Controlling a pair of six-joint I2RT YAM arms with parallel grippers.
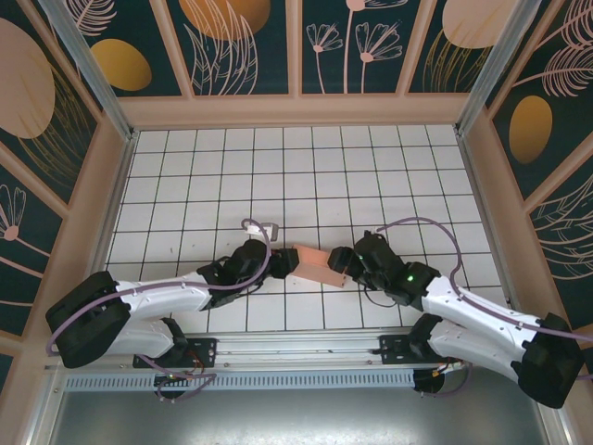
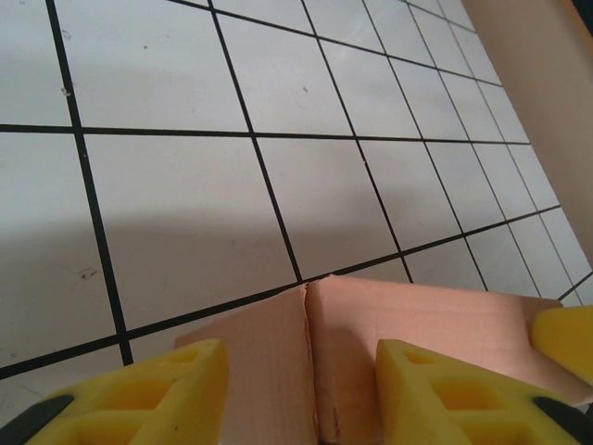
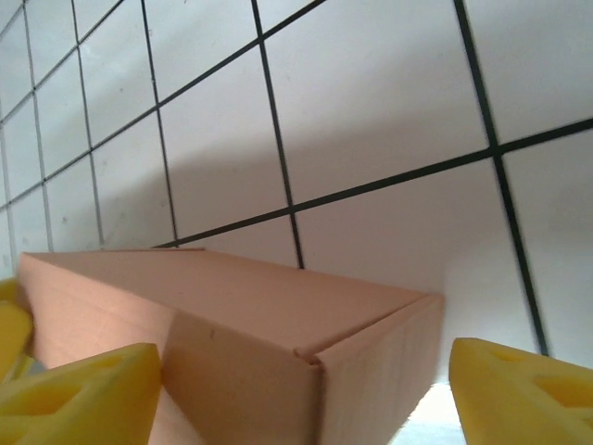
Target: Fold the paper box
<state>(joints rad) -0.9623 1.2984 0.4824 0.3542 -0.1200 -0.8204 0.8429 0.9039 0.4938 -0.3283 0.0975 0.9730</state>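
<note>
The desk (image 1: pixel 278 167), white tiles ruled with black grid lines, takes up the middle of the top view. Panelled walls (image 1: pixel 232 46) painted with dark leaf and flower patterns stand around it. The left arm (image 1: pixel 157 301) reaches in from the lower left of the frame and the right arm (image 1: pixel 473 320) from the lower right, and they meet just below the centre.

Between them lies the paper box (image 1: pixel 318 262), on the desk just below the middle of the frame. It is folded into a low, flat rectangular shape of salmon-pink card. Its long axis runs roughly left to right, one end toward each arm, dipping slightly to the right.

The left gripper (image 1: pixel 283 264) is at the box's left end. In the left wrist view its yellow fingers (image 2: pixel 167 394) stand partly apart over the box (image 2: pixel 417 306); I cannot tell whether they press on the card.

The right gripper (image 1: pixel 343 262) is spread wide. In its wrist view a corner of the box (image 3: pixel 250 297) lies between the fingers, and the finger (image 3: pixel 528 389) at lower right is clear of the card.

A seam (image 2: pixel 308 352) where two flaps meet runs down the end facing the left wrist camera.
</note>
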